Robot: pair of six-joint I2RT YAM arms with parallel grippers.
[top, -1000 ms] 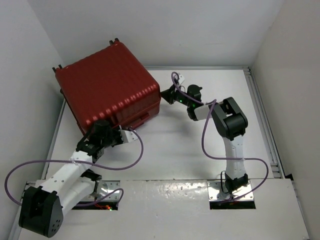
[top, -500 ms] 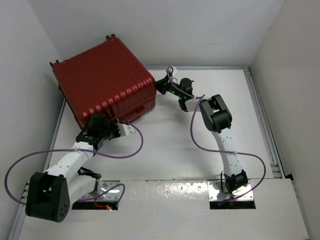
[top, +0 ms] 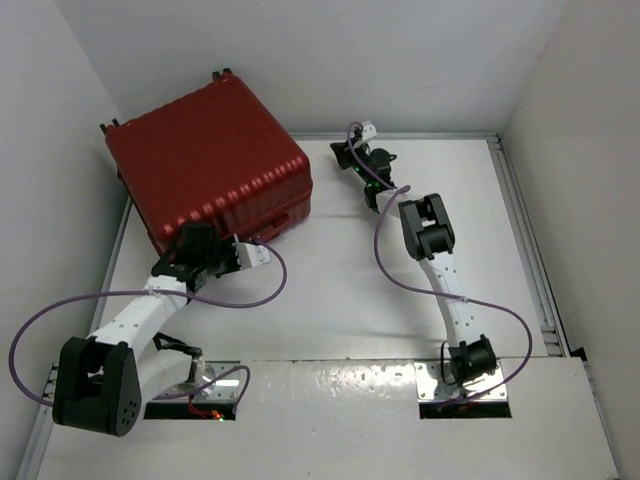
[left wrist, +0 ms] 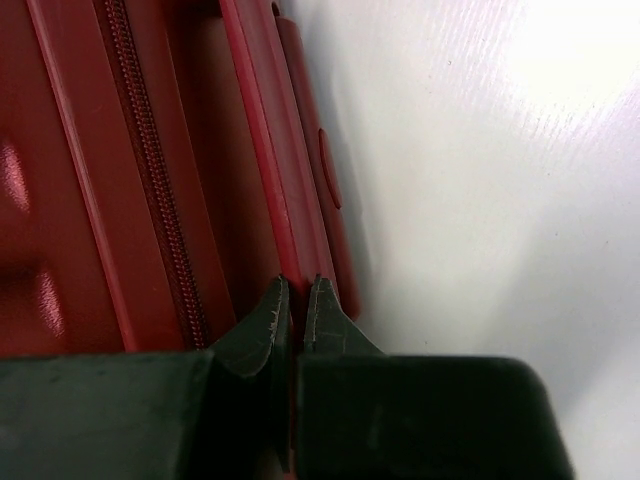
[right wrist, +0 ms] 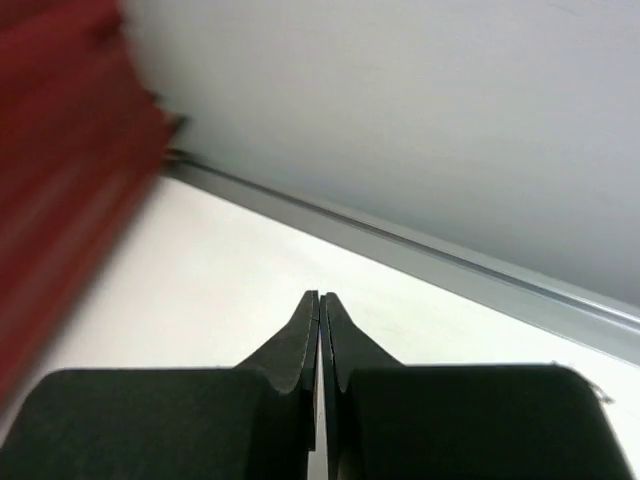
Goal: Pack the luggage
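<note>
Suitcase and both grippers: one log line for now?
red suitcase: closed | left gripper: shut, tips at its side | right gripper: shut, apart from it

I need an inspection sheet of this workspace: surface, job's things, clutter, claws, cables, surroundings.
Surface: white table, glossy.
Job's things: red luggage, closed, lying flat at the far left of the table.
Clutter: nothing seen.
Claws: left claw shut, tips against the luggage's near side beside the zipper; right claw shut, over the table, apart from the luggage.
Cables: purple cables loop from both arms.
Surroundings: white walls on three sides; metal rail along the table's right edge.
</note>
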